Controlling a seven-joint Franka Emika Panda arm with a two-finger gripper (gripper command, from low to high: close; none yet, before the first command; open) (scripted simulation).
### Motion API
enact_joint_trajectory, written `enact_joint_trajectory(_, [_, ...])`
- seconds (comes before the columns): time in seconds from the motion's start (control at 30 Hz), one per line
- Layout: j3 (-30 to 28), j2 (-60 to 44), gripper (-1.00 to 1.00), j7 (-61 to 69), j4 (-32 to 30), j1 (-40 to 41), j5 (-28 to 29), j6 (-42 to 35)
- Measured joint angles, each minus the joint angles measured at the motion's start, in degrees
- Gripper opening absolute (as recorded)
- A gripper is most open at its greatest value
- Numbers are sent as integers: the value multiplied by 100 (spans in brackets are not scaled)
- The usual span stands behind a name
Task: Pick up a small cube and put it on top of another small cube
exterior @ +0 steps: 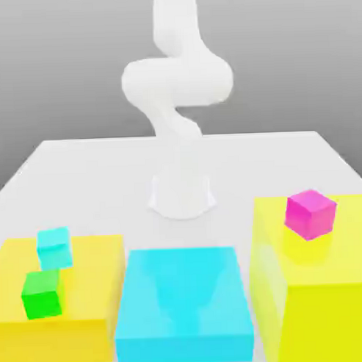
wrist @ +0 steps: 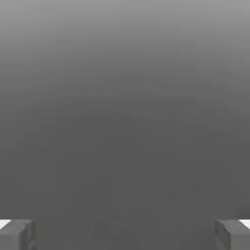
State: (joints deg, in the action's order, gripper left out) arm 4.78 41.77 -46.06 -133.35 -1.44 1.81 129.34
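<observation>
1. Hand view: the gripper [wrist: 125, 234] is seen with its two grey fingertips [wrist: 17, 234] set wide apart at opposite edges of the frame. Nothing is held between them; a plain grey background lies beyond.
2. Exterior view, arm: the white arm [exterior: 177, 85] is seen rising from its round base [exterior: 181, 195] at the middle of the white table [exterior: 88, 169], curving up and out of frame.
3. Exterior view, task object: the small magenta-pink cube [exterior: 311, 214] is seen resting on top of the tall yellow block [exterior: 320, 289] at the exterior view's right, near that block's far edge, slightly turned relative to the block's sides.
4. Exterior view, left side: a low yellow block [exterior: 85, 305] is seen at the exterior view's left. On it rest a small cyan cube [exterior: 54, 247] and a small green cube [exterior: 42, 294], the green one nearer the camera and just beside the cyan one.
5. Exterior view, centre: a flat cyan block [exterior: 184, 305] is noted between the two yellow blocks, with nothing on it.
</observation>
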Motion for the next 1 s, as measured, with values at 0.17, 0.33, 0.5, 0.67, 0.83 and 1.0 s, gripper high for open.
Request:
enact_joint_trajectory(0.17, [1135,-1005,0,14,-391,-409,520,-500])
enact_joint_trajectory(0.33, [2235,-2027,0,-22,-781,-886,1128,-995])
enact_joint_trajectory(0.5, [3092,-3074,0,253,-1155,-1429,1698,-1238])
enact_joint_trajectory(0.67, [3621,-4075,0,1044,-1505,-2074,2099,-1096])
enact_joint_trajectory(0.83, [3707,-4635,0,2210,-1671,-2170,2143,-478])
enact_joint_trajectory(1.0, [3671,-4818,0,3422,-1702,-1895,1979,352])
